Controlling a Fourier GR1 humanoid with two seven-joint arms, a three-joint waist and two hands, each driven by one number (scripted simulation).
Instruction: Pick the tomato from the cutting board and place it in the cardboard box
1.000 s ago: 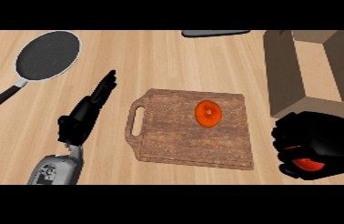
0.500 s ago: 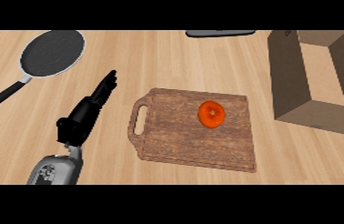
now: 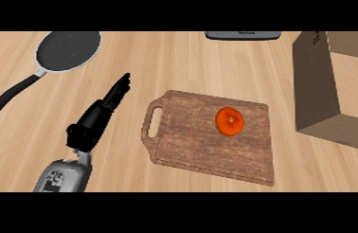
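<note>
Resting tomato point(image 3: 229, 121) on cutting board point(image 3: 202, 147)

One cam only: head view, set above the counter point(image 3: 182, 61), looking steeply down at its wooden top, so no 2nd view and no shared area to compare. No counter edge or corner shows; wood fills the frame on all sides. Fairly near: the cutting board point(image 3: 210, 142) takes up the lower-middle of the frame. Cam faces away from the robot's body, since the left forearm comes in from the lower edge and its left hand point(image 3: 91, 123) lies at lower left. Frame cuts off the pan point(image 3: 67, 49) handle at left and the cardboard box point(image 3: 318, 85) at right.
</note>
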